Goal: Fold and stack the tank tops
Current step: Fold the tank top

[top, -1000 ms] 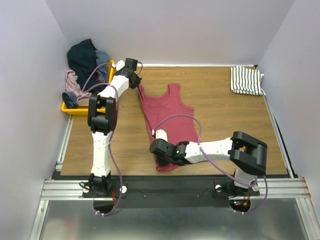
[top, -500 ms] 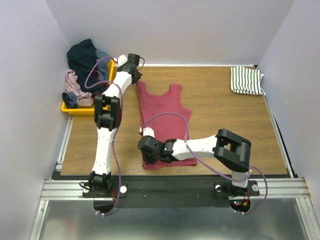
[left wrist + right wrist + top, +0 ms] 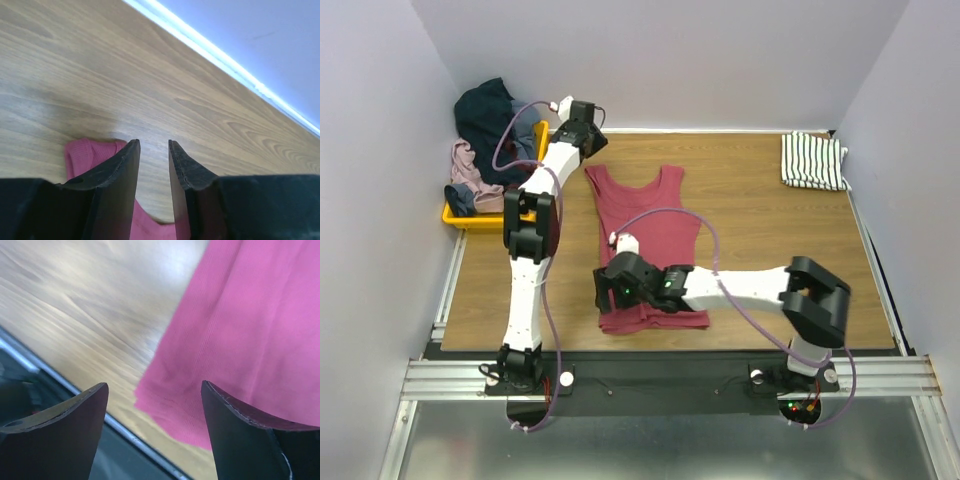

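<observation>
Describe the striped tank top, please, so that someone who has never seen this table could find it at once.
Start at the wooden table and go to its far right corner. The striped tank top lies there as a compact bundle. It is the only white cloth with thin dark stripes, whereas the dark red tank top lies spread flat mid-table.

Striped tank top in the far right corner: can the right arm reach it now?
Probably yes. The right gripper is open over the red top, and only the rest of that top and bare table lie between it and the striped tank top, though the stretch is long.
</observation>
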### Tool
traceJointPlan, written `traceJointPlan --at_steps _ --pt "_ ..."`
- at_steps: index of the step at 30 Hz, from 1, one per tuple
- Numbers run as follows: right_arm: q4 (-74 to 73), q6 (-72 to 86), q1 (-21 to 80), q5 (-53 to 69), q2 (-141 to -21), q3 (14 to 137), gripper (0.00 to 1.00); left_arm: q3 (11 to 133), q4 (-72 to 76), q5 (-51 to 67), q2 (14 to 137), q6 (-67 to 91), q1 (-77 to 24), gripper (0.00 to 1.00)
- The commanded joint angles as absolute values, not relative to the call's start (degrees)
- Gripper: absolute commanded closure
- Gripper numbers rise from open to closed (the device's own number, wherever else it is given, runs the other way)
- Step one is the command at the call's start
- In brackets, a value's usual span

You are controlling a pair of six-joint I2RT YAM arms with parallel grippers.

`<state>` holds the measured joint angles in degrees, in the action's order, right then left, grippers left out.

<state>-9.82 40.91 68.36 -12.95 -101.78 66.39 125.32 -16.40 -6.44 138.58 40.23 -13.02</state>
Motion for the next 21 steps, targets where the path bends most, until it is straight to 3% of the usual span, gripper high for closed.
traceJointPlan --at_steps 1,6,11,16,21 --pt "-8.26 40.78 66.19 -17.22 -92.03 64.79 0.19 122.79 -10.82 -5.45 124.82 38.32 -11.95 0.57" --pt "-8.53 40.34 57.59 -13.99 -90.09 63.02 0.21 115.33 -10.81 -6.15 117.77 41.12 -11.87 0.58" --pt "-8.96 37.97 44.05 -9.94 -91.05 63.46 0.28 95.74 -4.84 -3.87 106.01 45.35 -13.35 0.67" --pt "-8.96 37.18 29.13 -7.74 -91.49 61.53 0.40 78.77 -0.26 -5.26 97.22 45.62 -22.82 0.72" --pt "-8.96 35.86 21.72 -5.10 -95.36 62.14 0.43 68.57 3.25 -5.89 93.26 46.76 -32.15 0.76"
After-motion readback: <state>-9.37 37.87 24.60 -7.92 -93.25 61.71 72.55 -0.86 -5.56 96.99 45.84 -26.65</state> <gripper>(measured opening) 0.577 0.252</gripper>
